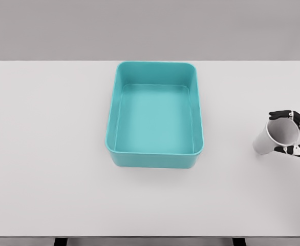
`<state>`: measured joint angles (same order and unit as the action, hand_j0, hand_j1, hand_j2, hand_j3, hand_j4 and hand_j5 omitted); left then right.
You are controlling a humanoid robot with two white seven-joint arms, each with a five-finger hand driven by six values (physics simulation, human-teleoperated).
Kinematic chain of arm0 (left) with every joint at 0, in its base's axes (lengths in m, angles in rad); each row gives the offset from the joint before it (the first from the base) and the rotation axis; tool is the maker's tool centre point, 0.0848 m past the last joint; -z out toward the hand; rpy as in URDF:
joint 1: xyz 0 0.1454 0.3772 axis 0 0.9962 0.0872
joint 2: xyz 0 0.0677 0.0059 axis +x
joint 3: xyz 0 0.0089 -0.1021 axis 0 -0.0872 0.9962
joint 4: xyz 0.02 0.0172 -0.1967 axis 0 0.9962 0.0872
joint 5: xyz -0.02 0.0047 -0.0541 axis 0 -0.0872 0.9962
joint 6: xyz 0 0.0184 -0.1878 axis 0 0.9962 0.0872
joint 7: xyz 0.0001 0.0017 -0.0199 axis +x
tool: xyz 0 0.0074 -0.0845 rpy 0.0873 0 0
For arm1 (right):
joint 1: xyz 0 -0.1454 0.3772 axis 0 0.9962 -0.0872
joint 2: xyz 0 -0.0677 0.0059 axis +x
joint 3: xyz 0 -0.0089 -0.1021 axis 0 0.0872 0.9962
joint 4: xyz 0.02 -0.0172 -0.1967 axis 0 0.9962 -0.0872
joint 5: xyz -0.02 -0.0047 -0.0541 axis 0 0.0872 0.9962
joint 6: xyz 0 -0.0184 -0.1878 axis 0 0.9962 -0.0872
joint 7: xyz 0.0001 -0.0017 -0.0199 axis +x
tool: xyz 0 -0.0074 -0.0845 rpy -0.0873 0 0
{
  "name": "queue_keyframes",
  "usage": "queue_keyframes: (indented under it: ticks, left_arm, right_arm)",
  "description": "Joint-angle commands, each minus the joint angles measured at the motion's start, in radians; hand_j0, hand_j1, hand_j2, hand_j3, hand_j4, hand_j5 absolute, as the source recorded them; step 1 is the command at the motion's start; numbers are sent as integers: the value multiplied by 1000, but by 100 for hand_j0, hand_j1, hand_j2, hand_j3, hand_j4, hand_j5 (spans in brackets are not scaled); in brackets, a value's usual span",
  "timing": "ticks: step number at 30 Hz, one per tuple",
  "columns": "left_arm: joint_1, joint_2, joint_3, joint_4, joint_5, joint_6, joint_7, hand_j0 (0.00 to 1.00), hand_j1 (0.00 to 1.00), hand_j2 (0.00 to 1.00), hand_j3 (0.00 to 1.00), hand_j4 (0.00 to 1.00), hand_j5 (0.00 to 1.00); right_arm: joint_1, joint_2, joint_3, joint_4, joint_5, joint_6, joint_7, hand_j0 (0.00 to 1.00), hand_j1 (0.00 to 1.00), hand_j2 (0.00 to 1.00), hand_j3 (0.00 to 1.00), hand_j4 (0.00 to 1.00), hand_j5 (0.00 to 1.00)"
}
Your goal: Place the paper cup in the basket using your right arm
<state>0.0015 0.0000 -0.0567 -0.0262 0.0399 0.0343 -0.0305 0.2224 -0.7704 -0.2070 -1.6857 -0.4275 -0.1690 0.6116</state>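
Turquoise plastic forms the basket (154, 160), a smooth rectangular tub with rounded corners and sloping walls that sits near the middle of the flat white table (47, 154). Well apart from it, near the table's right edge, the paper cup (275, 137) is a plain white tapered cone, tilted so that its round open mouth faces up and to the right. Reaching in from the right border, the right hand (295, 133) grips the cup at its rim, one dark finger curled over the upper lip and another pressed beneath the lower lip.
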Motion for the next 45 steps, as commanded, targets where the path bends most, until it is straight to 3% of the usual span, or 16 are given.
queue_keyframes:
  ticks: [1,24,32,45]
  left_arm:
    - [0,0,0,0,0,1,0,100,100,100,100,100,100]
    - [0,0,0,0,0,-1,0,100,100,100,100,100,100]
    - [0,0,0,0,0,1,0,100,100,100,100,100,100]
    - [0,0,0,0,0,1,0,100,100,100,100,100,100]
  right_arm:
    - [-2,-1,-8,-12,-7,19,-1,66,66,66,66,66,66]
    - [-170,31,23,-35,-8,129,-1,66,66,66,66,66,66]
    - [-270,57,92,-35,-7,178,-1,66,66,66,66,66,66]
    - [-370,91,143,-38,-4,238,-1,66,66,66,66,66,66]
